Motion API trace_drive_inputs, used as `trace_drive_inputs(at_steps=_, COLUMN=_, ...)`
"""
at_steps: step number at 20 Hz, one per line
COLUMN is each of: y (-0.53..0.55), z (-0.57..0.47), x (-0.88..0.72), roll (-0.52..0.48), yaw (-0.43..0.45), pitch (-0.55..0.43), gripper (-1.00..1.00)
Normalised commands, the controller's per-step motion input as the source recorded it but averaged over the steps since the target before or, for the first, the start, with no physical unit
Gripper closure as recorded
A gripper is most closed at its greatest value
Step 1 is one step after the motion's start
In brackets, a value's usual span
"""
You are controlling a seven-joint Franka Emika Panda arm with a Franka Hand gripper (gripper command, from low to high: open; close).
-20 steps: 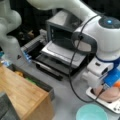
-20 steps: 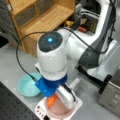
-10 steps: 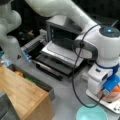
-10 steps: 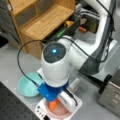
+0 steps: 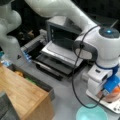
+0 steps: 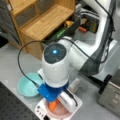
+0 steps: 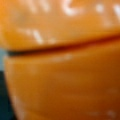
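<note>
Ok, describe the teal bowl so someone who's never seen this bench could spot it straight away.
Start at the wooden cabinet, then drop towards a front view's bottom to the grey table. The round teal bowl sits there, left of the white tray holding an orange object under the gripper. It is the only teal, empty dish.

Orange obj (image 6: 53, 105) on pink plate (image 6: 58, 113), under claw (image 6: 58, 101).

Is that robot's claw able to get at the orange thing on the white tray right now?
Probably yes. The claw is right down over the orange thing on the white tray, and orange fills the wrist view. Nothing sits between them.
</note>
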Motion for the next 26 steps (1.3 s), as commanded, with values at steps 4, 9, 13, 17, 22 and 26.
trace_drive_inputs(at_steps=4, y=0.14, z=-0.11, x=0.01, roll=-0.294, yaw=-0.024, pitch=-0.109, gripper=1.00)
trace_drive_inputs(at_steps=9, y=0.12, z=-0.05, x=0.00, roll=-0.310, yaw=-0.009, pitch=-0.081, gripper=1.00)
trace_drive_inputs(at_steps=13, y=0.11, z=-0.03, x=-0.02, roll=-0.307, yaw=0.024, pitch=-0.077, gripper=-1.00)
trace_drive_inputs(at_steps=17, y=0.09, z=0.01, x=-0.05, roll=-0.309, yaw=0.045, pitch=-0.050, gripper=-1.00)
trace_drive_inputs(at_steps=22, y=0.07, z=0.03, x=-0.08, roll=-0.271, yaw=0.056, pitch=-0.051, gripper=-1.00)
trace_drive_inputs(at_steps=26, y=0.08, z=0.04, x=-0.10, roll=-0.245, yaw=0.057, pitch=-0.040, gripper=-1.00)
